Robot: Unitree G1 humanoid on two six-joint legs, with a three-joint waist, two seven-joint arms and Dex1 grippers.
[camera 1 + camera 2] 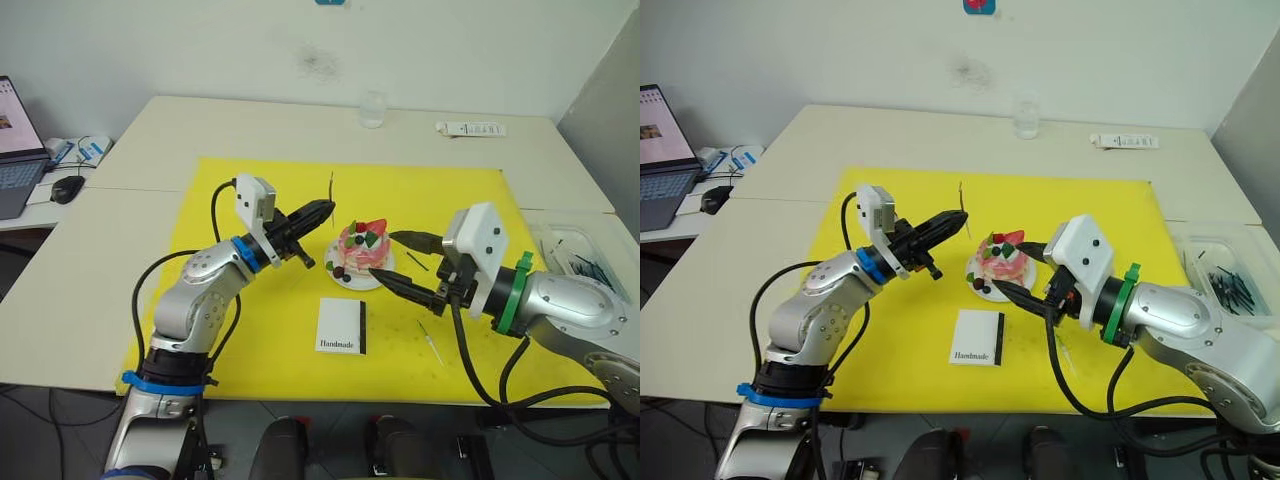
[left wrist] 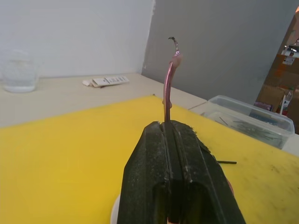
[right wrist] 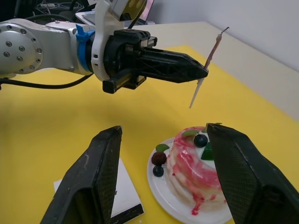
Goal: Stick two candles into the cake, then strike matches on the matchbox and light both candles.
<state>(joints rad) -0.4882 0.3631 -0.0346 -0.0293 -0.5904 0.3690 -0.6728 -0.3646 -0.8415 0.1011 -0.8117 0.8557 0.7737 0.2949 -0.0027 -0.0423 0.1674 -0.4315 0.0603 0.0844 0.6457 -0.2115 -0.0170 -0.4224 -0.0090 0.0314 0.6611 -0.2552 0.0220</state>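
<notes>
One candle point(image 3: 208, 60) is pinched upright in the left gripper point(image 1: 327, 209), held in the air just beside the cake point(image 1: 361, 248) on the yellow mat point(image 1: 250, 340). Right gripper point(image 1: 394, 258) sits by the cake with fingers spread apart. Matchbox point(image 1: 341, 325) lies in front; another candle point(image 1: 431, 342) lies near it.

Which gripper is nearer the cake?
Right. The right gripper is open with its fingers to the right of the cake; the left gripper holds a candle up beside it.
</notes>
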